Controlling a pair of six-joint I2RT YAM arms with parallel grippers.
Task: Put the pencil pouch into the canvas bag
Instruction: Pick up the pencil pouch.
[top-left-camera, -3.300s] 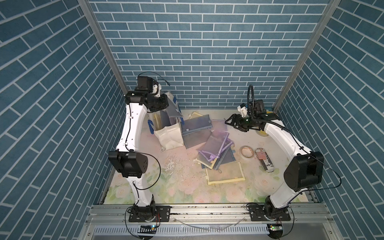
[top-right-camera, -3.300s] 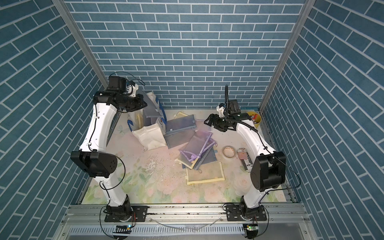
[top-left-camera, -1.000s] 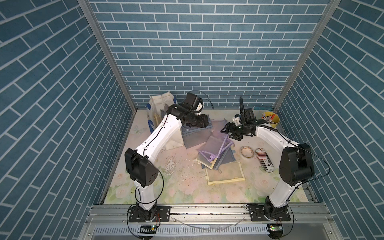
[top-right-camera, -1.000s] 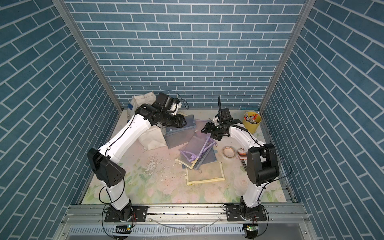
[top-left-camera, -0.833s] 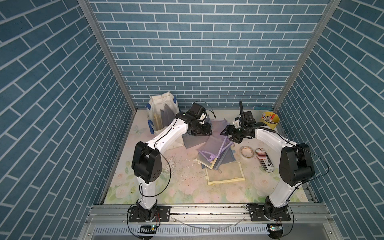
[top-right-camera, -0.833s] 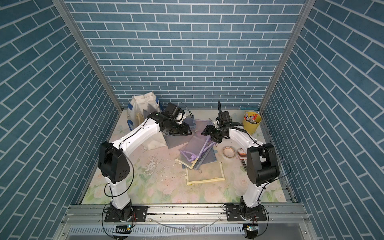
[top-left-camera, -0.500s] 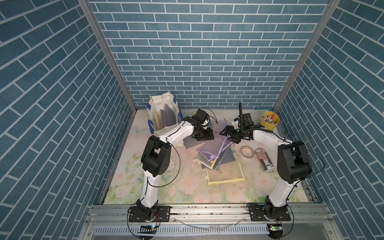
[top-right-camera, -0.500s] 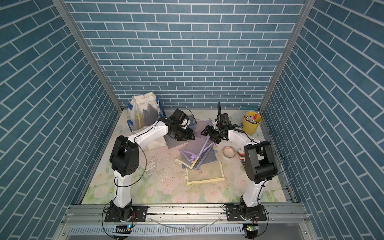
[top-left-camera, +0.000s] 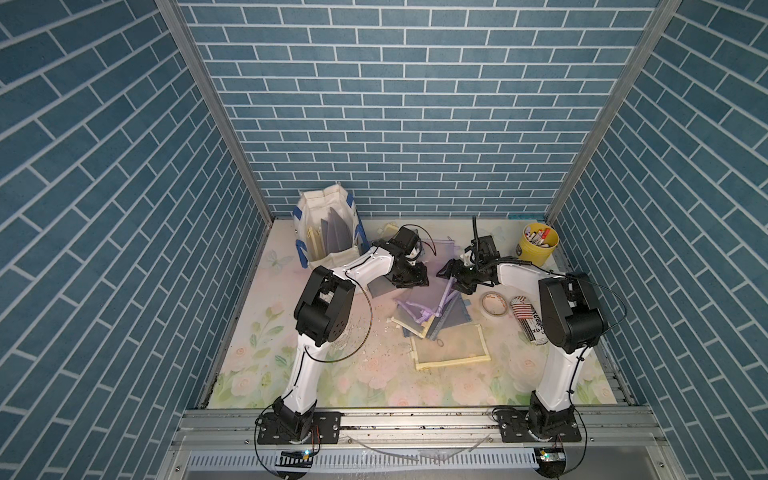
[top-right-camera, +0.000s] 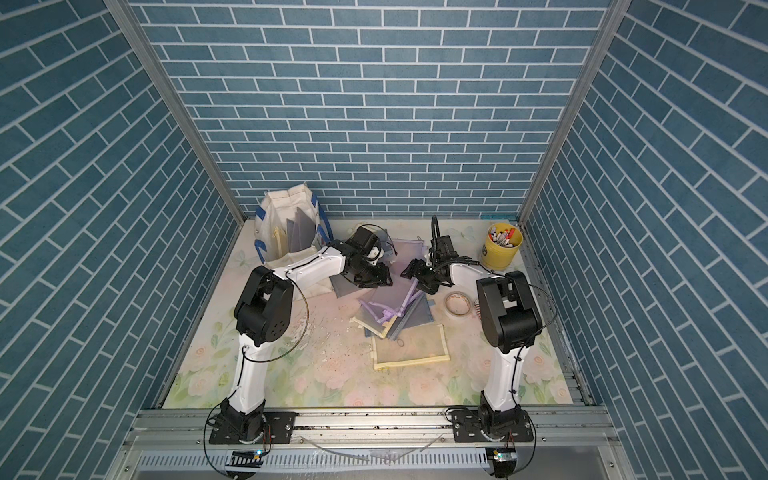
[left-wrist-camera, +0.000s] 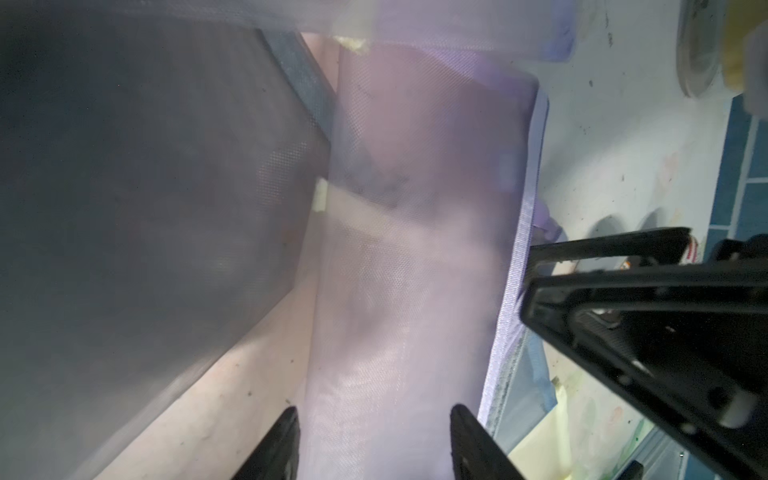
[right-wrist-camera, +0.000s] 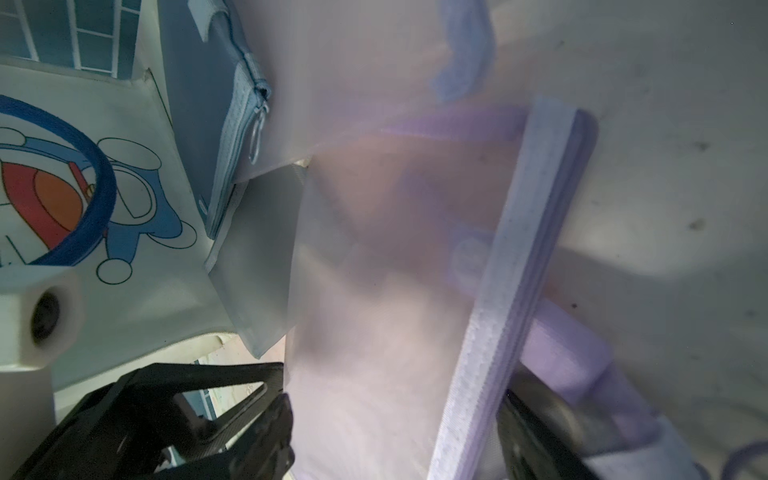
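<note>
The canvas bag (top-left-camera: 320, 196) (top-right-camera: 282, 200) stands at the back left, off-white with blue handles and several flat pouches upright inside; its cartoon-printed side (right-wrist-camera: 137, 174) shows in the right wrist view. A purple mesh pencil pouch (top-left-camera: 430, 293) (top-right-camera: 395, 297) lies on top of a pile at mid-table. My left gripper (top-left-camera: 413, 279) (left-wrist-camera: 376, 432) is low over one end of it, open, with the mesh (left-wrist-camera: 415, 249) between its fingers. Facing it, my right gripper (top-left-camera: 453, 278) (right-wrist-camera: 399, 419) is open over the other end, its fingers either side of the pouch (right-wrist-camera: 395, 270).
A grey pouch (top-left-camera: 382, 286) lies beside the left gripper. More pouches (top-left-camera: 432, 322) and a yellow-edged one (top-left-camera: 451, 347) lie nearer the front. A tape roll (top-left-camera: 494, 303), a striped can (top-left-camera: 525, 318) and a yellow pen bucket (top-left-camera: 539, 245) are at the right.
My left arm has swung from the canvas bag across to the pile and come down at the purple pouch. The right gripper has moved in slightly toward it.
</note>
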